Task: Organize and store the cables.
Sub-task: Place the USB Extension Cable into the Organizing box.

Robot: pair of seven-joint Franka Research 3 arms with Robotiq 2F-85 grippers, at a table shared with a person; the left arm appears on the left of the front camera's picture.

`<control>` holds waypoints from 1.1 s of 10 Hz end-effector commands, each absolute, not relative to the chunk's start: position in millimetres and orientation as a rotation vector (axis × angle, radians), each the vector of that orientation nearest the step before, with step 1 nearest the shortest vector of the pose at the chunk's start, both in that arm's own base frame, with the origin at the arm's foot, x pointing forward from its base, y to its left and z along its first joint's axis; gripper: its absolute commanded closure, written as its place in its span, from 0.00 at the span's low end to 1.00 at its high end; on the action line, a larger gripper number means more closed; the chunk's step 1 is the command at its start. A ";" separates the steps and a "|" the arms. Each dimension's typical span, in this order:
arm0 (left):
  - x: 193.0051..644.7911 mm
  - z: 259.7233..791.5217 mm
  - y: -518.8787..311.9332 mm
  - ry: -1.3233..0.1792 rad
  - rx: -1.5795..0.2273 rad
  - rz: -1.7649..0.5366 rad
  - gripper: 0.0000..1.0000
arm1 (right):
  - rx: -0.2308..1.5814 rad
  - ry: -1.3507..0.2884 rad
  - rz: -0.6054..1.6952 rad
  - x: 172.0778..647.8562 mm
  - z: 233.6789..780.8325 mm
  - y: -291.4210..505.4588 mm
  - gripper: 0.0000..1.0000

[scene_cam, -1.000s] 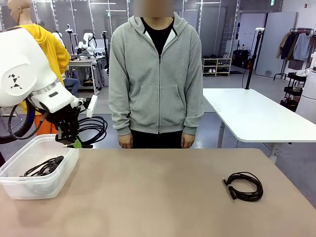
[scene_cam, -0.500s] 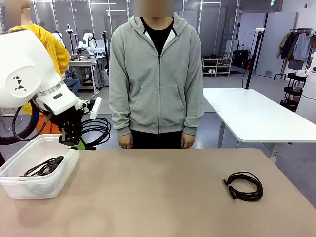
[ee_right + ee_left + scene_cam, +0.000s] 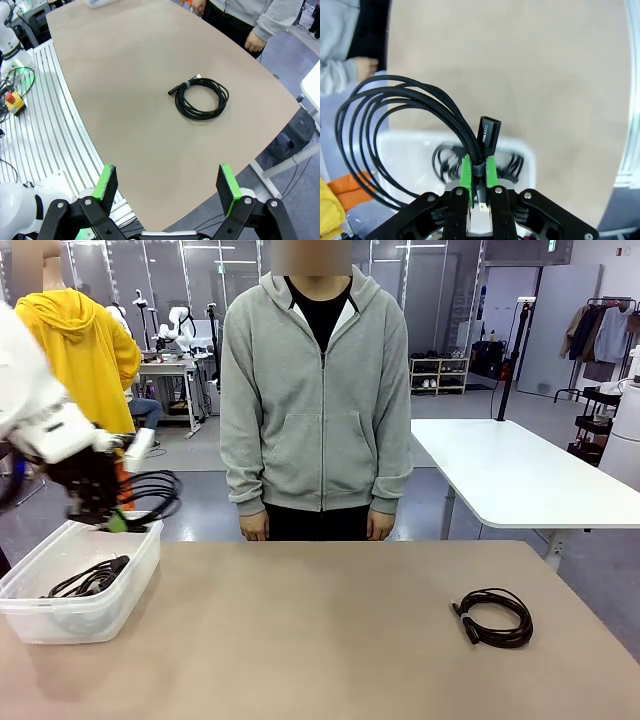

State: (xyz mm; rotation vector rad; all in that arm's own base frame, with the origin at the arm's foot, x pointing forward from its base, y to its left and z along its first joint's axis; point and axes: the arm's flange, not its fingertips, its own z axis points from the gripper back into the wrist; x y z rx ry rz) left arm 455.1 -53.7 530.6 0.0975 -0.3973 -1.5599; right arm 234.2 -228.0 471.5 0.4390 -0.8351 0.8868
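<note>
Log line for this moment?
left gripper shut on held cable, above bin | right gripper open, empty | loose cable on table

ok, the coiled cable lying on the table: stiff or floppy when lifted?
Probably floppy: the cable in the left end effector fans into loose loops. The table coil likely stays bundled, given its tie. Lying flat, it should slide, not roll.

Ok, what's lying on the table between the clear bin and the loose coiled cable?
Nothing; the front view shows bare table between the bin and that cable.
</note>
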 end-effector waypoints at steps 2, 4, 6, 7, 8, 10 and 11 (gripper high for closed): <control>459.3 509.3 3.4 -0.392 0.074 -1.478 0.87 | 0.442 -0.842 0.889 233.8 472.2 -228.3 0.00; 472.8 473.8 26.5 -0.334 0.060 -1.383 0.87 | 0.442 -0.842 0.889 233.8 472.2 -228.3 0.00; 485.5 442.5 34.1 -0.362 0.051 -1.359 0.87 | 0.442 -0.842 0.889 233.8 472.2 -228.3 0.00; 490.7 428.5 37.6 -0.347 0.101 -1.357 0.87 | 0.442 -0.842 0.889 233.8 472.2 -228.3 0.00; 495.7 420.7 39.7 -0.347 0.063 -1.330 0.87 | 0.442 -0.842 0.889 233.8 472.2 -228.3 0.00; 499.1 415.1 40.6 -0.366 0.038 -1.321 0.87 | 0.442 -0.842 0.889 233.8 472.2 -228.3 0.00; 500.5 411.6 40.2 -0.363 0.044 -1.327 0.87 | 0.442 -0.842 0.889 233.8 472.2 -228.3 0.00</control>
